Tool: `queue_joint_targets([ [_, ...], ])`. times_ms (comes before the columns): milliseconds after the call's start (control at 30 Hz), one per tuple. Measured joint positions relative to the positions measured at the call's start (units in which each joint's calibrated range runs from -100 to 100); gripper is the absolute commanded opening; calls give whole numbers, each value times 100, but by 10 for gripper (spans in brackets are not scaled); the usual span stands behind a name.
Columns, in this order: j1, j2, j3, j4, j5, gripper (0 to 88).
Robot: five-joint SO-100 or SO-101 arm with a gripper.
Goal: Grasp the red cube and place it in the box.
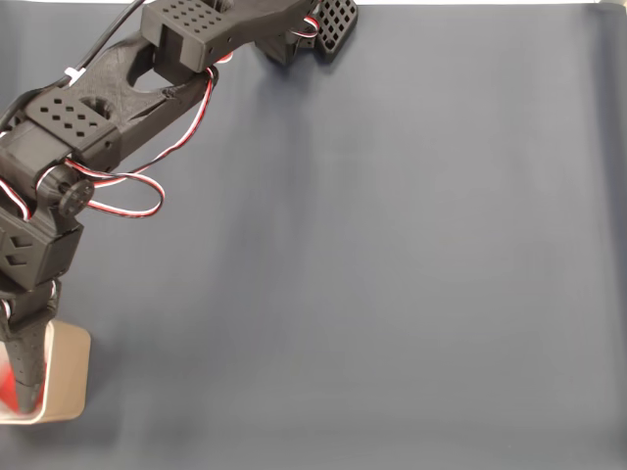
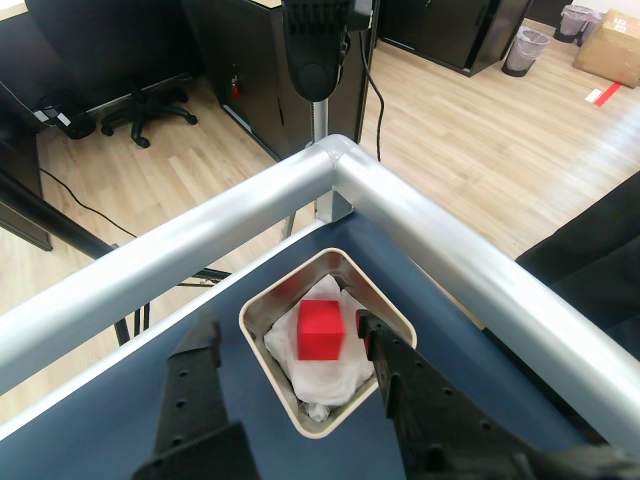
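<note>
The red cube lies over crumpled white padding inside the box, slightly blurred, close beside the right finger. My gripper hangs open above the box, and its left finger stands well apart from the cube. In the fixed view the box sits at the bottom left corner of the mat. The gripper points down into it, and a sliver of the red cube shows at the frame's left edge.
A dark blue mat covers the table. A silver metal rail runs around the table corner just beyond the box. The arm's black links and red-white cables cross the upper left.
</note>
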Motion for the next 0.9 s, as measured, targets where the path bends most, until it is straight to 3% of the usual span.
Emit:
queue_joint_targets([
  [400,0,0,-90,40,20,439],
  [800,0,0,-118,40,20,434],
  [900,0,0,-118,40,20,395],
])
